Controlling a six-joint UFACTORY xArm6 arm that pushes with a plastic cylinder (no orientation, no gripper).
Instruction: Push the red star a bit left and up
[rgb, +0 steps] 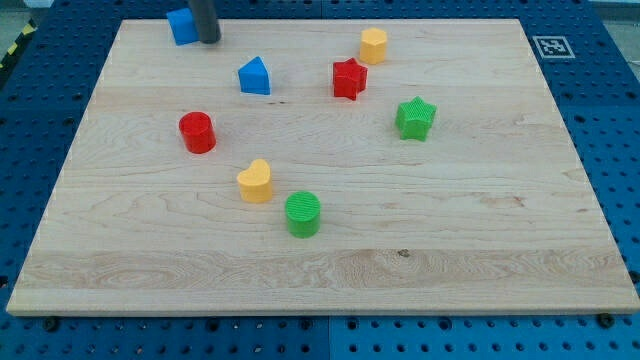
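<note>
Well apart from the red star (349, 78), my tip (208, 41) touches the blue block (182, 26) on the wooden board (480, 230); no gripper shows.

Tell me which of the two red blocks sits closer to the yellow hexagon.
The red star, just below-left of the yellow hexagon near the view's top. The red cylinder stands far off toward the view's left.

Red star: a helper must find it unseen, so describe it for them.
On the wooden board, look near the view's top, right of centre. The red star sits just below-left of the yellow block. The only other red piece, the red cylinder, is round.
</note>
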